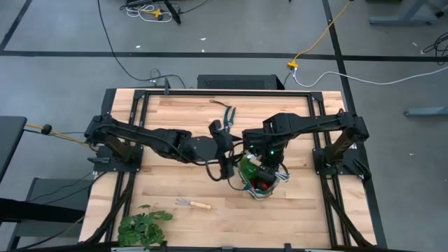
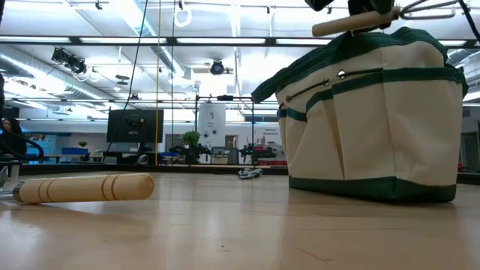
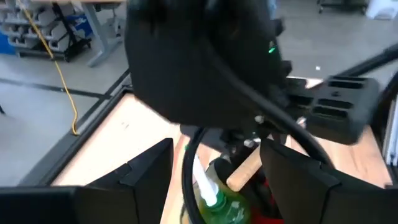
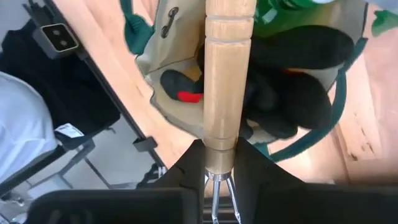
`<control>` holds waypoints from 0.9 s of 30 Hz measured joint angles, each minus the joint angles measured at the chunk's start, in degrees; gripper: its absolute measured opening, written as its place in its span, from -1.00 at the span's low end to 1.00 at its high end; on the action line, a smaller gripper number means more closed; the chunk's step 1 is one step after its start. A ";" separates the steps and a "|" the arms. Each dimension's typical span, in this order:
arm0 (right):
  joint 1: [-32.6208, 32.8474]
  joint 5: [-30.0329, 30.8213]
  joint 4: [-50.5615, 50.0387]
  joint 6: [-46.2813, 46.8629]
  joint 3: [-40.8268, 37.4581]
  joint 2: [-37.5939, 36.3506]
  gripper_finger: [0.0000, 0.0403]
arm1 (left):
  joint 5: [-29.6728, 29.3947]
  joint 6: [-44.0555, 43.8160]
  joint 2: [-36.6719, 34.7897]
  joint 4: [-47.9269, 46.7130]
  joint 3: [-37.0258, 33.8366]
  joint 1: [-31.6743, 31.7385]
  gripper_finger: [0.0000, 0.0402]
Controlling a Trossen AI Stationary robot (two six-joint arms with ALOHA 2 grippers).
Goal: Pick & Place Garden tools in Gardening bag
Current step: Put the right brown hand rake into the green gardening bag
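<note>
Wooden-handled hand rake clenched in the right end effector directly above the open gardening bag, left end effector spread wide beside the bag, second hand rake and pruning shears lying on the counter.

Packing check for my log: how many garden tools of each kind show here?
Hand rakes: 2, the table rake and the held rake
Pruning shears: 1
Spray bottle: 1
Glove bundle: 1
Total: 5
</note>
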 joint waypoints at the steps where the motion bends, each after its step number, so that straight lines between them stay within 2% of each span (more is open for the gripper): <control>1: 0.03 0.02 -0.06 -0.20 0.00 0.36 -0.76 | -0.05 0.52 -0.80 -0.61 -0.02 -0.16 0.24; 8: 0.76 -3.44 -1.51 -2.66 -0.13 5.73 -0.76 | -5.76 1.57 -8.27 -6.68 0.07 -0.79 0.25; 16: -0.95 -8.86 -1.68 -3.96 0.50 8.40 -0.76 | -6.68 1.71 -14.99 -10.62 0.11 -1.12 0.24; 27: -4.51 -10.99 -1.68 -4.04 0.59 8.73 -0.69 | -6.39 1.54 -16.34 -13.23 0.07 -1.48 0.24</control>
